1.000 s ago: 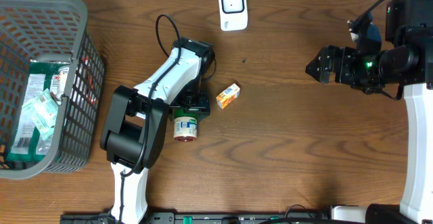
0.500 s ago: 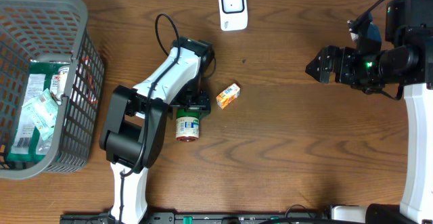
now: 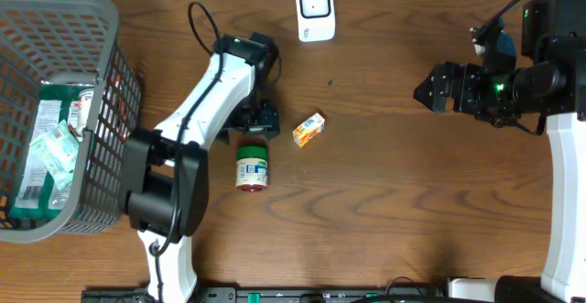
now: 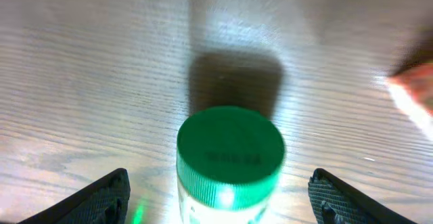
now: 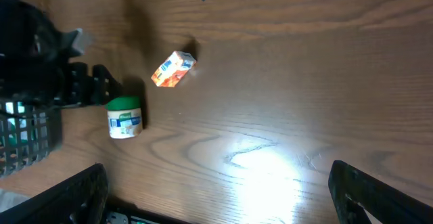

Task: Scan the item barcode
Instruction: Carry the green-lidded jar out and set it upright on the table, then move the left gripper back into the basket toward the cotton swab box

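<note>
Left claw [image 3: 256,129] spread wide, empty. Jar [image 3: 252,178] lies on desk [image 3: 385,202] just ahead, lid [image 4: 230,146] toward claw. Risk: uneven contact rolls round jar; grip may cover label [image 3: 253,165]. Right claw [image 3: 424,91] spread wide, well apart.

Lying on its side on the brown wooden table [image 3: 412,211]: a small white plastic jar with a green ribbed screw lid [image 3: 252,168], blue-and-green label facing up, lid pointing toward the far edge. Resting free, gripped by nothing. Sitting well apart from it, at the far edge: a white rounded rectangular barcode scanner [image 3: 314,9], showing its dark-outlined window to the overhead view.
</note>
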